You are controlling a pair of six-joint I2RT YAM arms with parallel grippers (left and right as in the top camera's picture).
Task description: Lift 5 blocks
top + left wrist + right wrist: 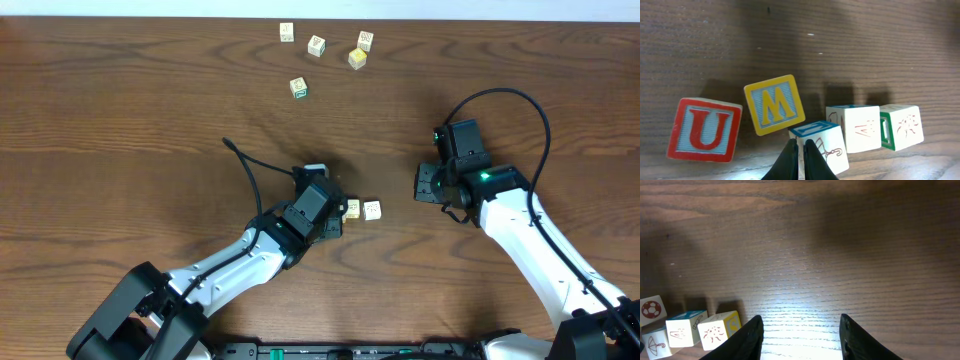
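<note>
The left arm (240,255) has its jaws closed together with nothing between them, the tips just before the umbrella block (827,145); contact cannot be told. A yellow M block (774,104) and a red U block (703,130) lie beside it on the counter (865,45). The right arm (520,225) holds its jaws spread about halfway and empty above bare wood. Five more blocks (317,45) sit well apart, far across.

Overhead, my left gripper (330,216) hides three blocks (705,130) beneath it; the far blocks (316,45) beyond it are too small to read.
</note>
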